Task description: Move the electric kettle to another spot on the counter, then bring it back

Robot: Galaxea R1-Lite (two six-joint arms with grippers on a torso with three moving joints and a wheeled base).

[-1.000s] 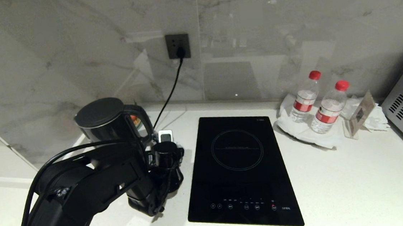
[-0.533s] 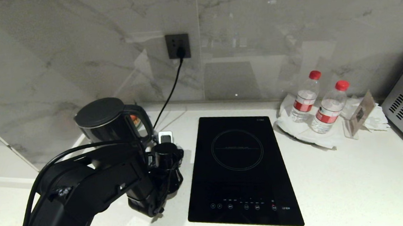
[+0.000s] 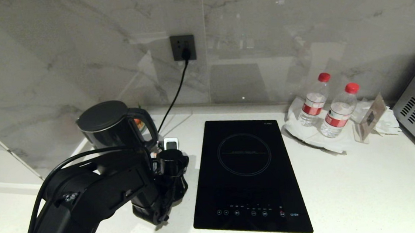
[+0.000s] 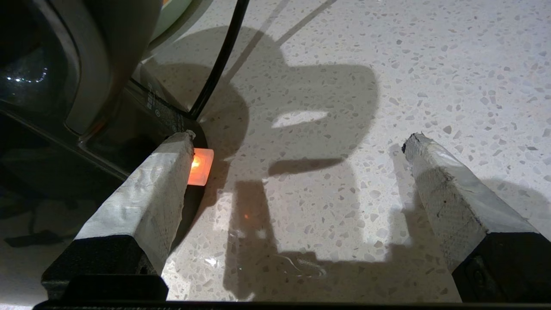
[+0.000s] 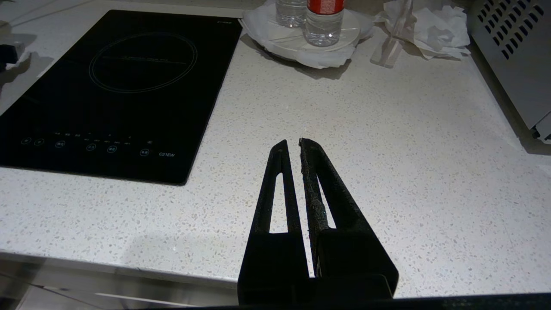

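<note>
Evidently at the approach step, the left gripper, jaws spread wide and empty, sits low beside the tall glossy black electric kettle near the white speckled stone counter's back-left corner; next it must close around the loop handle. The right gripper rests pressed together over the front edge.

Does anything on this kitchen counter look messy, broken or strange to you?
Crumpled white tissue lies heaped to the right of the two water bottles. The electric kettle has an orange switch glowing beside the open left gripper. No spills or damage visible.
</note>
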